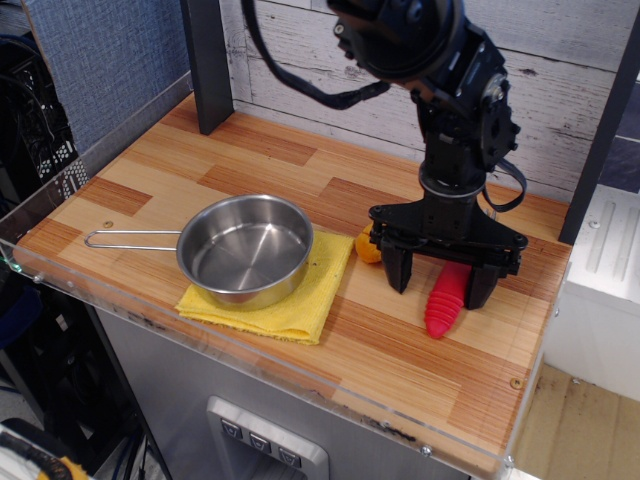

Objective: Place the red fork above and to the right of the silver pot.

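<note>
The red fork (445, 302) lies on the wooden table at the right, its ribbed red handle pointing toward the front; its tines are hidden behind the gripper. The silver pot (243, 250) stands on a yellow cloth at the left, its wire handle pointing left. My black gripper (440, 283) is open and low, with one finger on each side of the fork's far end. The fingers are apart from the fork, not closed on it.
A yellow cloth (300, 310) lies under the pot. An orange-yellow toy food piece (369, 248) lies just left of the gripper's left finger. A dark post (207, 62) stands at the back left. A clear acrylic lip (300, 375) runs along the table's front edge.
</note>
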Controlling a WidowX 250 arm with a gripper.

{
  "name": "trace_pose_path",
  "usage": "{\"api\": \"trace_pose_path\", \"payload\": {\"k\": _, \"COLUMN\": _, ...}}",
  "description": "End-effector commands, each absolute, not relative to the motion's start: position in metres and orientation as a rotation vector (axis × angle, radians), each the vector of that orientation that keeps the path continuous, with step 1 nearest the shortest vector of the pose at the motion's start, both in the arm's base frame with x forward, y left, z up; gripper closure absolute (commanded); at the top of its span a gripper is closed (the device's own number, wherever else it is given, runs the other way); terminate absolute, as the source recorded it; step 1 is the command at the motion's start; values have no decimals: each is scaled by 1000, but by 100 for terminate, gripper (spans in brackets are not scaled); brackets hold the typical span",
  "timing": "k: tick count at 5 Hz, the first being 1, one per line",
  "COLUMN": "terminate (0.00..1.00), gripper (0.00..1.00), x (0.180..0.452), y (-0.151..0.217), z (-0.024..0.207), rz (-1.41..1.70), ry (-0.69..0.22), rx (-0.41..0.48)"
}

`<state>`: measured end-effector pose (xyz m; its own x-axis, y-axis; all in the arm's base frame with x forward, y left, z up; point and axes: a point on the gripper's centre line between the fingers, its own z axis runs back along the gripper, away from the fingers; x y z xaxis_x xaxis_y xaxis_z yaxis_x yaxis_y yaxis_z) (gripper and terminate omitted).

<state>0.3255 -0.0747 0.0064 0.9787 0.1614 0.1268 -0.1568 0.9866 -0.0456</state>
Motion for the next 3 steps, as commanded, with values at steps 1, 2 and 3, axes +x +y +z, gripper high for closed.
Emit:
{"api": "trace_pose_path", "payload": {"k": 1, "terminate": 0, "gripper": 100, "x": 323, "y": -71, "z": 6, "rz": 156, "ry": -140, "rx": -29}}
{"api": "trace_pose_path", "payload": {"k": 2, "terminate": 0, "gripper": 100, "x": 322, "y": -69, "z": 10, "rz": 144, "ry": -144, "rx": -35}}
{"api": "trace_pose_path", "payload": {"k": 3, "terminate": 0, "gripper": 100, "x": 320, "y": -76, "z": 33, "rz": 11, "ry": -169, "rx": -60}}
